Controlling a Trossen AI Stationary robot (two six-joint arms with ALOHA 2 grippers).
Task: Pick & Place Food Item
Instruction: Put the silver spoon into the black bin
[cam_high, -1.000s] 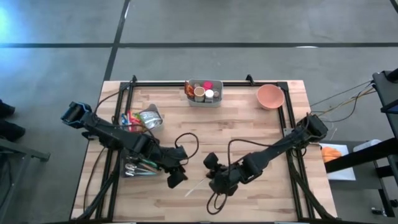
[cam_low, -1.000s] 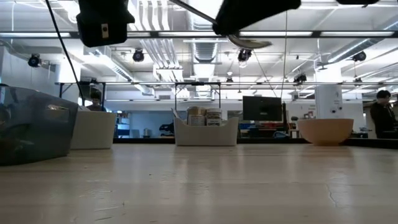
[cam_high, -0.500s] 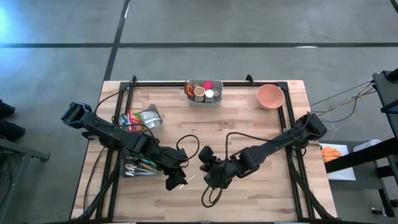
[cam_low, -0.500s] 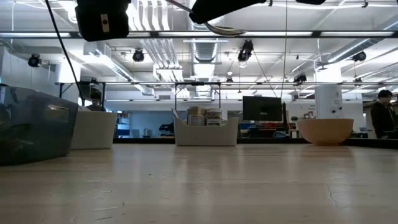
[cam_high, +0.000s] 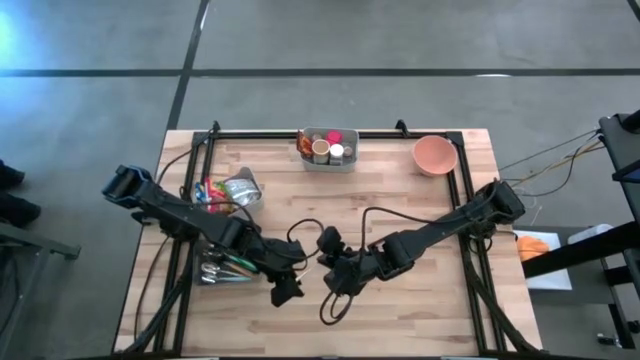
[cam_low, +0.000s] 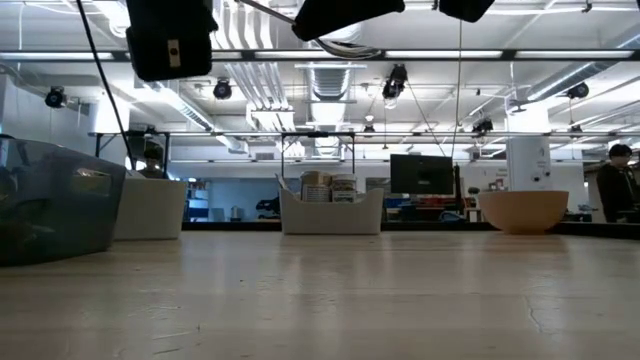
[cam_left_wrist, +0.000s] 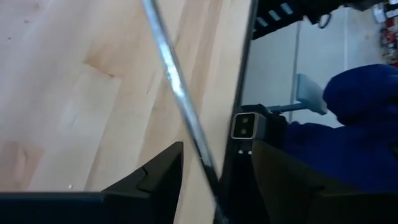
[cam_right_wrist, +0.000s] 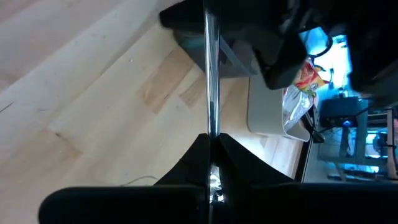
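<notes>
Grey concrete floor around a pale wooden plank table (cam_high: 400, 210); a white tray of small food containers (cam_high: 327, 149) and a pink round bowl (cam_high: 434, 155) sit at the far edge. My two arms meet over the near middle. The right end effector (cam_right_wrist: 210, 171) is closed on a thin shiny metal rod (cam_right_wrist: 211, 87), probably a utensil handle. The left end effector (cam_left_wrist: 214, 163) stands partly open with the same rod between its fingers, contact unclear. I judge a handover: I would close left firmly before releasing right, keeping the rod level.
</notes>
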